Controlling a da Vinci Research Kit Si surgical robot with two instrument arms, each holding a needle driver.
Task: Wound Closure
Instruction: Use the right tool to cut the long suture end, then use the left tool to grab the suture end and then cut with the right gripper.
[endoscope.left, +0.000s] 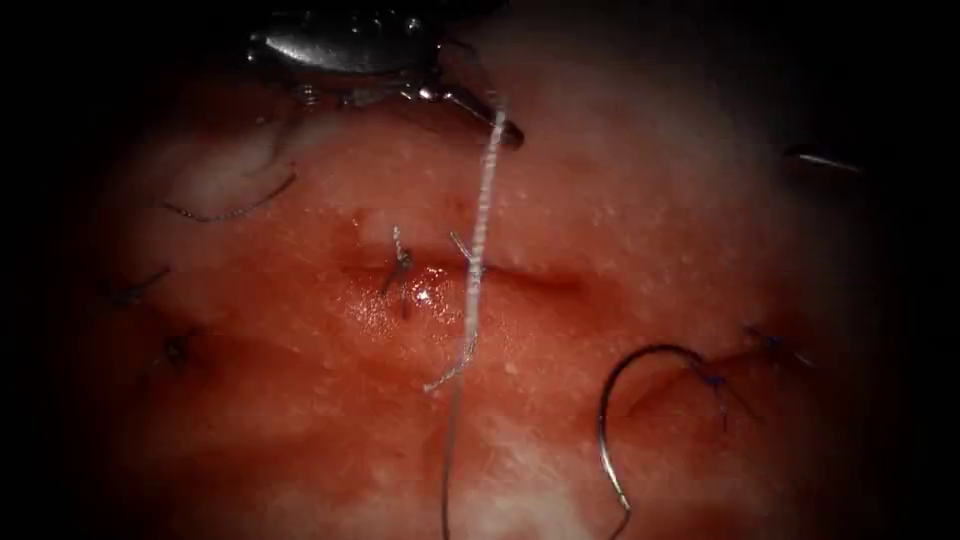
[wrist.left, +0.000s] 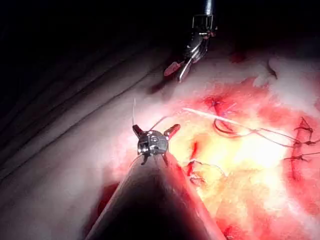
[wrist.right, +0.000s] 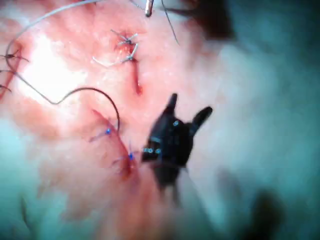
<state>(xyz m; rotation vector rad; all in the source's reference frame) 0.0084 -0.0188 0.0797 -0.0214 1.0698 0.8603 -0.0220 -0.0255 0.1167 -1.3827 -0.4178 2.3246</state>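
Observation:
The cut runs across the middle of the tissue, wet with red fluid, with a stitch and short thread ends at its left part. A pale thread crosses it from beside one finger of my left tool. My left gripper stands open above the tissue and holds nothing. The curved needle lies free on the tissue, below and to the right of the cut, near a blue stitch. My right gripper hovers open and empty, off to the right of the needle.
Older stitched cuts with dark thread ends sit at the left and far right of the tissue. A loose dark thread piece lies at the upper left. My right tool hangs beyond the left one.

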